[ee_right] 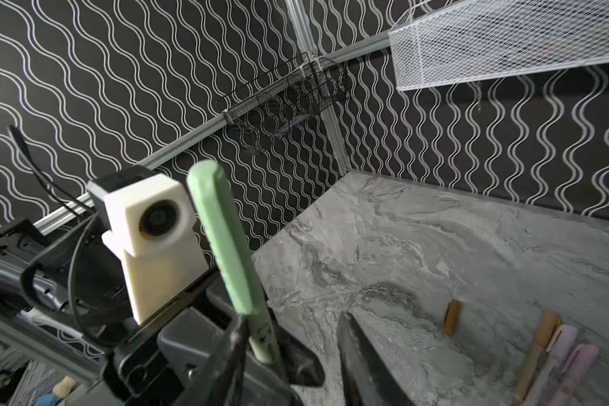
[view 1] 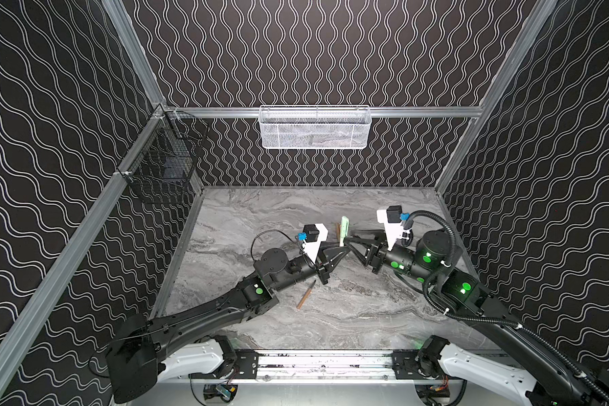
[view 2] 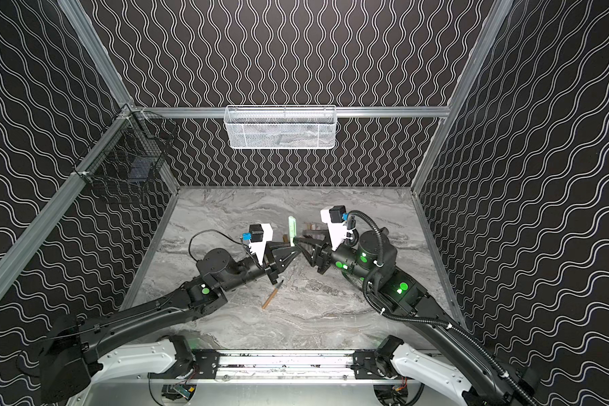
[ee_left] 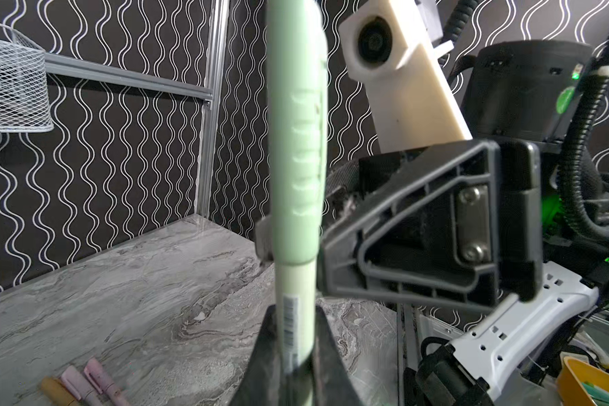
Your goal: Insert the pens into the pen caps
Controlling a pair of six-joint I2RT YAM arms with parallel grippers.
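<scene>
Green pen (view 1: 344, 228), capped, sits pinched in your left gripper (ee_left: 294, 318); right gripper (ee_right: 292, 318) straddles it, jaws parted. Withdraw straight toward three o'clock, no snagging.

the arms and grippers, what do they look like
The left arm and right arm are matte black with round green lights and white base links. The left gripper and right gripper have black ribbed triangular fingers, each below a white camera mount. A corrugated black hose runs along the right arm; a thin black cable loops at the left.
</scene>
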